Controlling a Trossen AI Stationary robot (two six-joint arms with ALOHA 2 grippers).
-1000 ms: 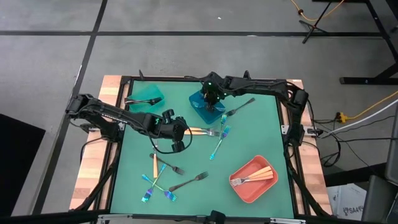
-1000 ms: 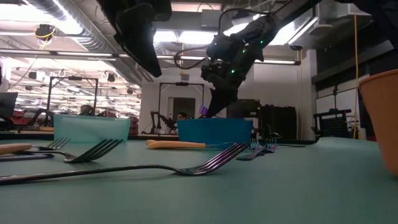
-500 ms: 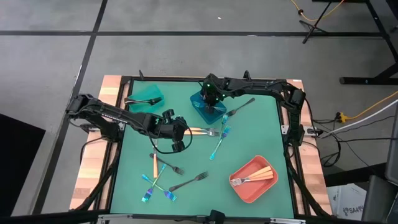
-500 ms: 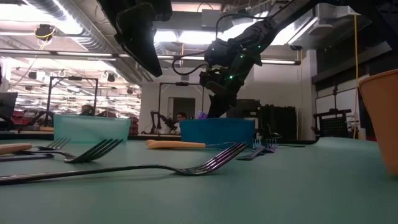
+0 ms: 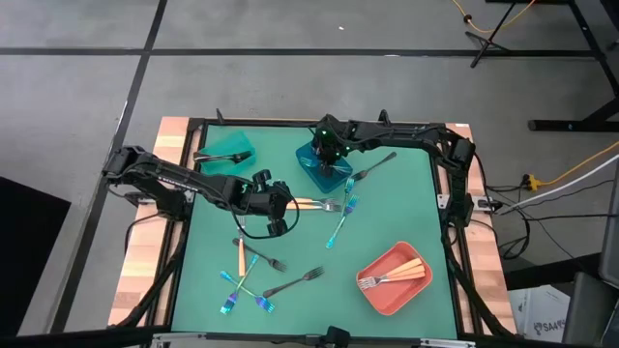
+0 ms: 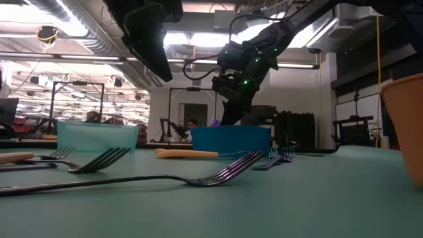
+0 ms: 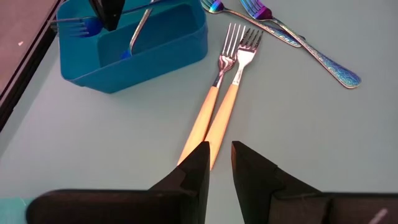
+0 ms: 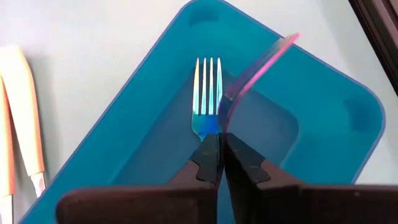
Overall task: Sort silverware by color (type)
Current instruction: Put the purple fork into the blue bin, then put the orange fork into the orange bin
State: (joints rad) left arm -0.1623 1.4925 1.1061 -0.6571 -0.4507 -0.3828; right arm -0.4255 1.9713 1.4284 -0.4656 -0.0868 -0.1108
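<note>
Your right hand (image 8: 219,140) is pinching an iridescent fork (image 8: 208,99) inside the blue bin (image 8: 323,155), its colour's spot. Left hand (image 7: 217,155) hovers slightly open over two gold-handled forks (image 7: 217,115), probably next.

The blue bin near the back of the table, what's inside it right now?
Inside the blue bin the right gripper is shut on an iridescent fork, tines up. A second iridescent handle leans beside it. The gripper hides the floor beneath.
</note>
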